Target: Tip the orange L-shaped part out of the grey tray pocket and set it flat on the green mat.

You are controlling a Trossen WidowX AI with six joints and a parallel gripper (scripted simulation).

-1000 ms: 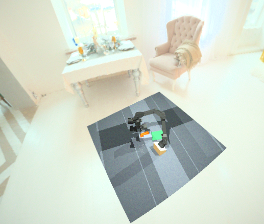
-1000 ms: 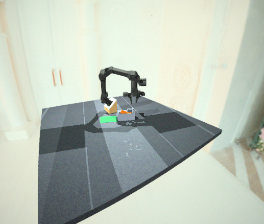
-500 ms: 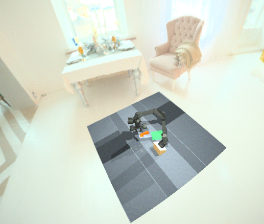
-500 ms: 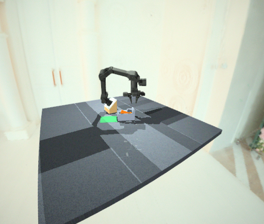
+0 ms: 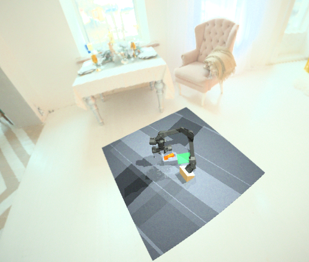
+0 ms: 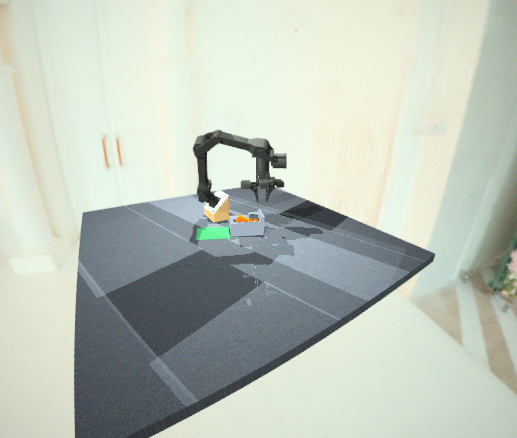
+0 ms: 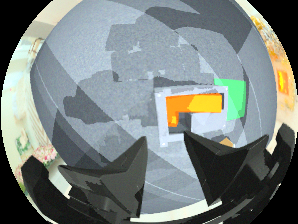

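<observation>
The orange L-shaped part [image 5: 169, 157] [image 6: 242, 219] [image 7: 207, 103] lies in the grey tray [image 5: 171, 161] [image 6: 247, 229] [image 7: 163, 120]. Its L-shaped end is at the side away from the mat. In the exterior view its plain end, toward the mat, looks tilted up above the tray's near wall. The green mat [image 5: 183, 158] [image 6: 213, 233] [image 7: 237, 95] is beside the tray. My gripper [image 5: 158, 155] [image 6: 261, 200] [image 7: 165, 137] is partly open and empty. It points down, above the tray near the L-shaped end, touching nothing.
A tan wedge block [image 5: 189, 177] [image 6: 217, 214] with a white top carries the arm's base, close to the mat and tray. The patterned dark table top [image 5: 171, 197] [image 6: 176, 300] carries shadows of the arm. An armchair and a laid table stand beyond it.
</observation>
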